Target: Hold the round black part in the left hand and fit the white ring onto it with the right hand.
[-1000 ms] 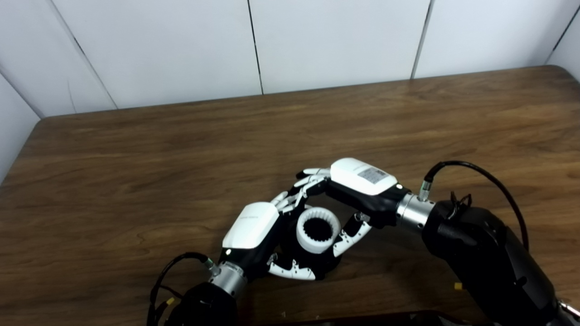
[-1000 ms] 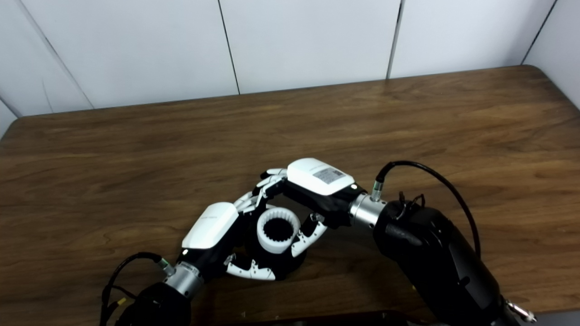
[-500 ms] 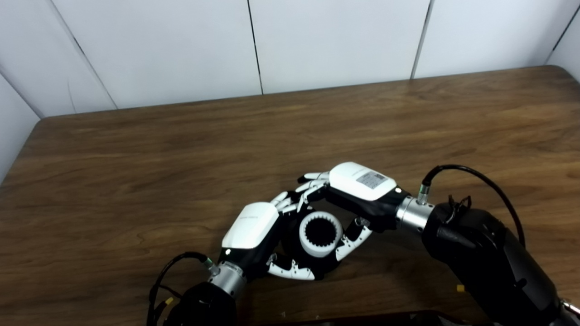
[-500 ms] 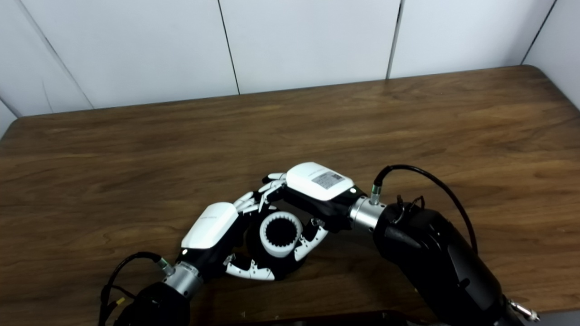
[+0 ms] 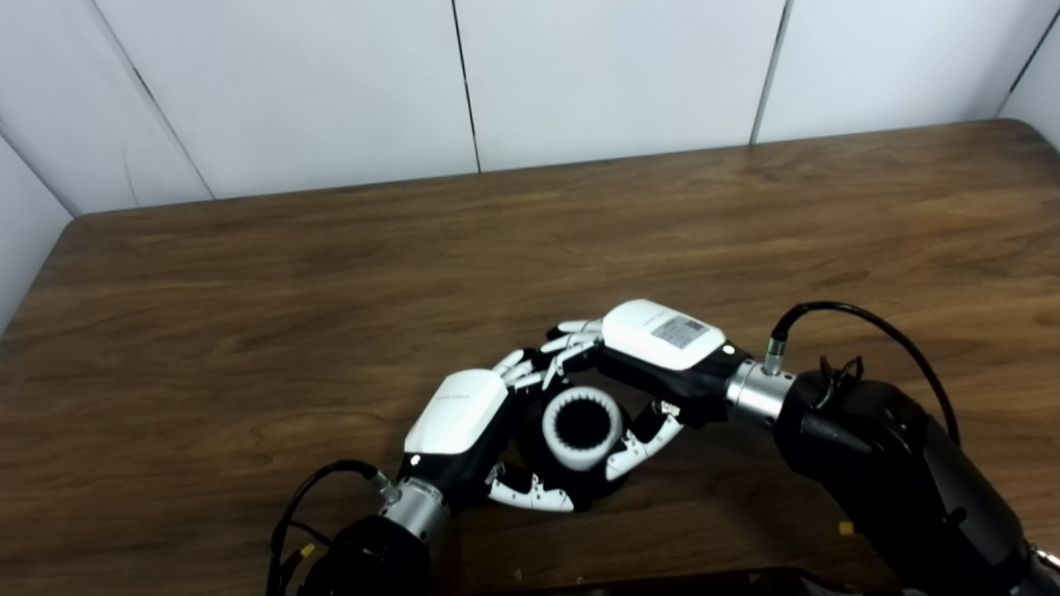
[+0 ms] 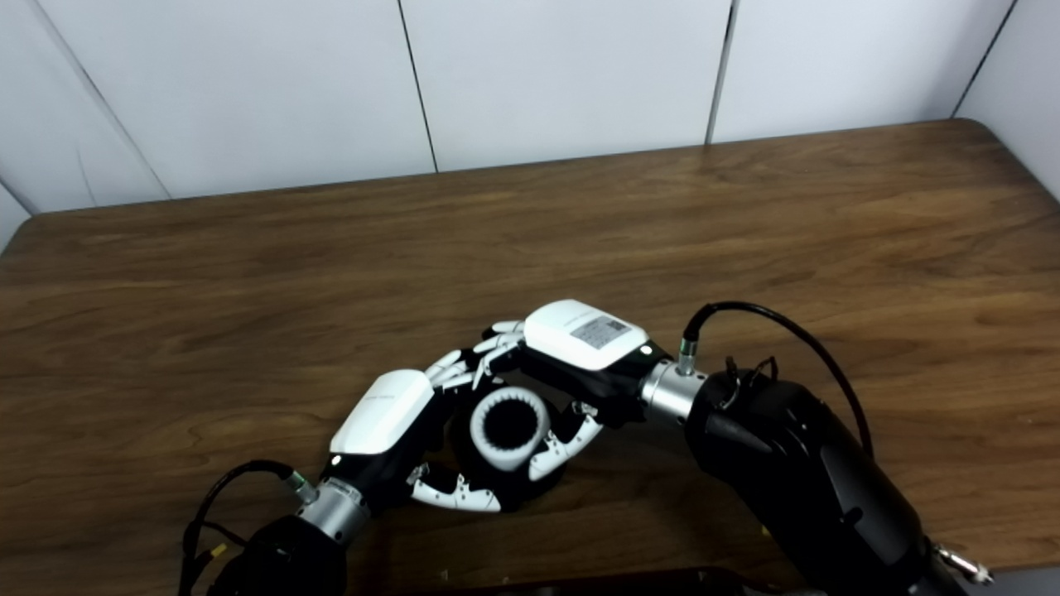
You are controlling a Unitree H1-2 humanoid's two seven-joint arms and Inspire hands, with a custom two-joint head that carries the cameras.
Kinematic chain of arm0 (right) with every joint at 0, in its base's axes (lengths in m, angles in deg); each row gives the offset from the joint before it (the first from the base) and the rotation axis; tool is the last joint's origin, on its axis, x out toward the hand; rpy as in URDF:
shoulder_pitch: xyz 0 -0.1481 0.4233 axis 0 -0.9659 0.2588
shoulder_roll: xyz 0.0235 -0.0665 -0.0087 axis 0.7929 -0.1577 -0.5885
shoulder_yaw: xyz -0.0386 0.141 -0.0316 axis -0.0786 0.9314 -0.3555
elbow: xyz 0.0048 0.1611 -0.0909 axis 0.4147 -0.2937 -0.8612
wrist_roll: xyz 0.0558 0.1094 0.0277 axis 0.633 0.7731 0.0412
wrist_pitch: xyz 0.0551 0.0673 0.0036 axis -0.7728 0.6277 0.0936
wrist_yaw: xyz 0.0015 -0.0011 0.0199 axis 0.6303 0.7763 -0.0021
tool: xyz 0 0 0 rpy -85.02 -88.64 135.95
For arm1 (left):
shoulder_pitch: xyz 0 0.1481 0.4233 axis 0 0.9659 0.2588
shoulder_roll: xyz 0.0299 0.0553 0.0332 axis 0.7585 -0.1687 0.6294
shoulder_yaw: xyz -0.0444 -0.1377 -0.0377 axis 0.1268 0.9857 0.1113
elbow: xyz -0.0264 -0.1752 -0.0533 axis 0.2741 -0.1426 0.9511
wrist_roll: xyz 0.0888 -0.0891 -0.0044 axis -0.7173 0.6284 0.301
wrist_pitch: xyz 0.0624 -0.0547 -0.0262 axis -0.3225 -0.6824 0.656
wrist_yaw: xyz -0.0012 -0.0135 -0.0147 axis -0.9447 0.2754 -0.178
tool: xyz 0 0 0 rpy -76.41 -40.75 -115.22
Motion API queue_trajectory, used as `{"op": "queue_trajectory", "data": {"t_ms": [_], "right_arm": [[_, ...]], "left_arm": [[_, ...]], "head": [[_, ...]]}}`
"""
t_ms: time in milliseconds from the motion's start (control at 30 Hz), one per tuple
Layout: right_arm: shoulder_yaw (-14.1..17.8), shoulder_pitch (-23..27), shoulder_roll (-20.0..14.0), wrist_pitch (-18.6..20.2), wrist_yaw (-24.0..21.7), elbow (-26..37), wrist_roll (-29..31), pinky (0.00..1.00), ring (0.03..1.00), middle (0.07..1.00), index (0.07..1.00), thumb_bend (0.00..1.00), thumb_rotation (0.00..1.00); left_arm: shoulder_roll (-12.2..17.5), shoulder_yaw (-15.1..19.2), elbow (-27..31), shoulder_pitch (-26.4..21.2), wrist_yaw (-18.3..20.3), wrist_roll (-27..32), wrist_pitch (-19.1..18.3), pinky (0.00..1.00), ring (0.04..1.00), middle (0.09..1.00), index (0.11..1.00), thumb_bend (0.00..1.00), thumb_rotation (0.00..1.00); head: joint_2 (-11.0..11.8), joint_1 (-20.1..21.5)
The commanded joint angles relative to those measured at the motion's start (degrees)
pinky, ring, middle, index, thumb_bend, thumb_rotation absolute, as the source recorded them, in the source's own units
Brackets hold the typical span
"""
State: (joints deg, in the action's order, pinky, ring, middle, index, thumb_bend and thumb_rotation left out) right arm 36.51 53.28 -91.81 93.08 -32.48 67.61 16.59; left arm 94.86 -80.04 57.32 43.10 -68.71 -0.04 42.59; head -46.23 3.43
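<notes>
Near table [image 5: 248, 273] front: left hand [image 5: 460, 422] clasps black part [image 5: 590, 488]; right hand [image 5: 654, 352] part open around white ring [image 5: 582, 427].

Toothed white ring [image 5: 581, 427] seated on round black part [image 5: 590, 490]

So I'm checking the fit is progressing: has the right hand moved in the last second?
Yes. The right hand, part open around the white ring, has come slightly down the picture toward the table's near edge, judged against the wall seam.
</notes>
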Motion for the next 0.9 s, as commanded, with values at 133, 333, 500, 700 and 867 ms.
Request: {"op": "queue_trajectory", "data": {"t_ms": [133,333,500,700,867], "right_arm": [[0.5,1.7,-0.3,1.3,-2.1,-1.0,0.8,0.89,0.977,0.960,0.938,1.00,0.51],[1.5,1.9,-0.2,2.1,-2.1,-1.5,2.0,0.90,0.992,0.979,0.963,1.00,0.52],[2.3,2.4,-0.2,3.8,-2.5,-1.6,3.9,0.92,1.000,0.987,0.972,1.00,0.51],[3.6,2.8,-0.2,4.4,-2.0,-2.2,7.0,0.92,1.000,0.991,0.981,1.00,0.53],[4.3,3.0,-0.2,5.2,-1.7,-2.3,8.7,0.92,1.000,0.994,0.980,1.00,0.54]], "left_arm": [[1.2,-0.4,-0.7,0.7,1.8,-0.2,-0.5,0.80,0.959,0.918,0.733,0.87,0.31],[1.5,-0.3,-0.9,0.4,1.6,-0.3,-0.3,0.80,0.955,0.915,0.736,0.87,0.33],[1.5,-0.1,-1.0,0.1,1.6,-0.2,-0.5,0.79,0.960,0.918,0.738,0.87,0.33],[1.6,0.3,-0.6,0.1,2.4,0.2,-1.3,0.81,0.971,0.929,0.751,0.88,0.34],[2.0,0.4,-0.3,0.0,2.1,0.1,-0.8,0.79,0.960,0.925,0.755,0.89,0.36]], "head": [[0.0,-0.1],[0.6,-0.7],[1.0,-1.0],[1.3,-1.2],[1.8,-1.7]]}}
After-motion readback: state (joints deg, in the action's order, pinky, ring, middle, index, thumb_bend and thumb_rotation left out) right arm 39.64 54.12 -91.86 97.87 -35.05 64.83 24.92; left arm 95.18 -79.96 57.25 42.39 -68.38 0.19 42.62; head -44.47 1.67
